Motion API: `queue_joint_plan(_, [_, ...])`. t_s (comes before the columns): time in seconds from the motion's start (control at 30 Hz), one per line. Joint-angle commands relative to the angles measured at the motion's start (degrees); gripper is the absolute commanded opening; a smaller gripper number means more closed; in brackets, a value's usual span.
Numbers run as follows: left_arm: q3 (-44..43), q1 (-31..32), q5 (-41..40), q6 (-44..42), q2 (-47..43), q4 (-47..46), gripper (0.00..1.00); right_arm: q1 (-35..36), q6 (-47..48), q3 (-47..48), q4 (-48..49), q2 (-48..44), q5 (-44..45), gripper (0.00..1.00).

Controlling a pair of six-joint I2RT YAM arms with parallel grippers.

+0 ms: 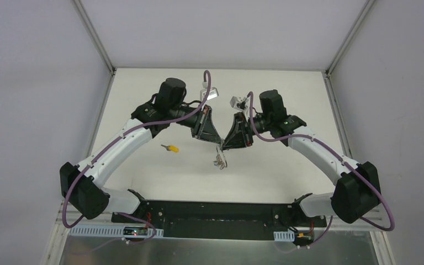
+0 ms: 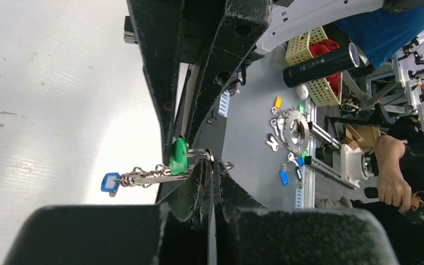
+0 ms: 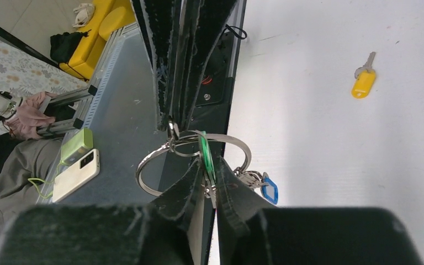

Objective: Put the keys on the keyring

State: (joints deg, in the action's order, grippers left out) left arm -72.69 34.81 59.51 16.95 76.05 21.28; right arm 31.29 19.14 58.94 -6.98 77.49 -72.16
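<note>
Keyring (image 3: 140,167) is pinched by its rim in left jaws; right jaws pinch green key (image 3: 205,157) against it.

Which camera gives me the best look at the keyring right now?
Right wrist: the keyring shows as a nearly whole loop, the green key crossing it. The left wrist view shows the keyring edge-on and mostly hidden. The top view shows the keyring only as a small loop.

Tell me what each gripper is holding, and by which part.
Left gripper pinches the thin round silver keyring at its rim. Right gripper grips the green-headed metal key by its plastic head.
</note>
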Motion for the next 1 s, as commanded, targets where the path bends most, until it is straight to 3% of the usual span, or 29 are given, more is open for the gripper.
queue_joint_plan(0.0, [0.4,-0.6,1.3,-1.5,-1.7,-1.2,0.0,0.0,4.3,3.2,-2.9,-0.9,1.1,0.09])
queue_joint_plan(0.1, [0.7,-1.2,0.9,-2.4,-1.7,-0.5,0.0,-0.4,5.0,3.2,-3.3,-1.3,2.2,0.0])
queue_joint_plan(0.57, [-3.1,-4.1,-3.7,-15.7,1.5,9.6,0.01,-1.8,8.9,7.3,-9.3,-4.7,17.7,0.0])
queue_joint_plan(0.83, [-6.4,-4.9,-5.3,-20.5,3.4,11.9,0.25,-1.4,12.6,12.0,-15.6,-6.2,18.9,0.0])
queue_joint_plan(0.97, [-7.9,-5.6,-7.1,-24.7,4.4,12.9,0.51,-1.3,13.0,12.5,-16.5,-6.7,17.5,0.0])
